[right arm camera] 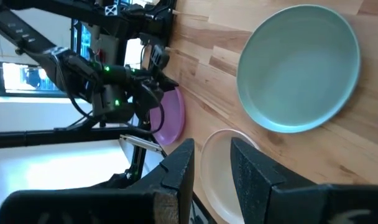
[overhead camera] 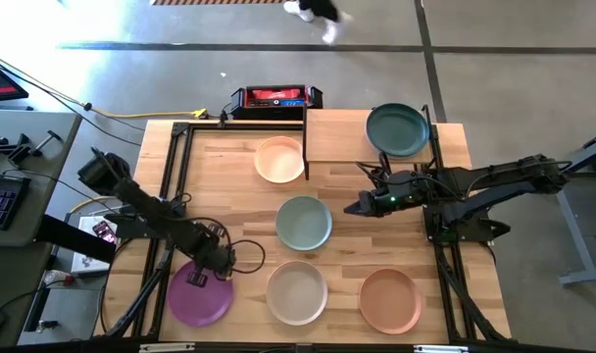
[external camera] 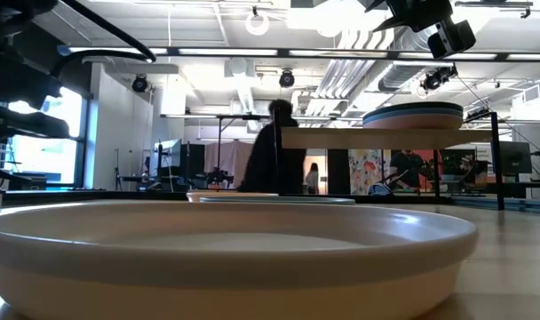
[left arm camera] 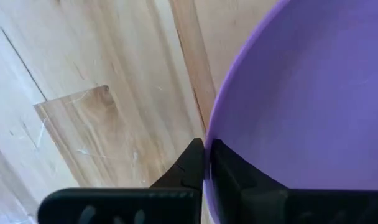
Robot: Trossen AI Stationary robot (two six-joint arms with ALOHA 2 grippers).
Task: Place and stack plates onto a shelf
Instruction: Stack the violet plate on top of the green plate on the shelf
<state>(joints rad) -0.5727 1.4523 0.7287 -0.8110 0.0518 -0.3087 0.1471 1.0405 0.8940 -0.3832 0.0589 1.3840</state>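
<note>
A purple plate [overhead camera: 199, 292] lies at the table's near left. My left gripper [overhead camera: 218, 265] is shut on its rim, as the left wrist view [left arm camera: 206, 148] shows. My right gripper [overhead camera: 355, 208] is open and empty above the table, between a pale teal plate [overhead camera: 304, 223] and the shelf [overhead camera: 337, 137]. A dark green plate [overhead camera: 397, 129] rests on the shelf's right half. A peach plate [overhead camera: 279, 159], an off-white plate [overhead camera: 297, 291] and an orange plate [overhead camera: 389, 300] lie flat on the table. My left gripper pinches the purple plate's rim [left arm camera: 209, 163] on the plate's far right side, one finger inside the plate and one outside. The fingers point nearly straight down, the arm reaching in from the table's left. I cannot tell whether the plate is off the table.
A red and black box [overhead camera: 275, 98] stands at the table's far edge, left of the shelf. The shelf's left half [overhead camera: 332, 132] is bare. A person [external camera: 274, 151] stands behind the table in the low view. Black frame rails [overhead camera: 171, 196] run along the table's sides.
</note>
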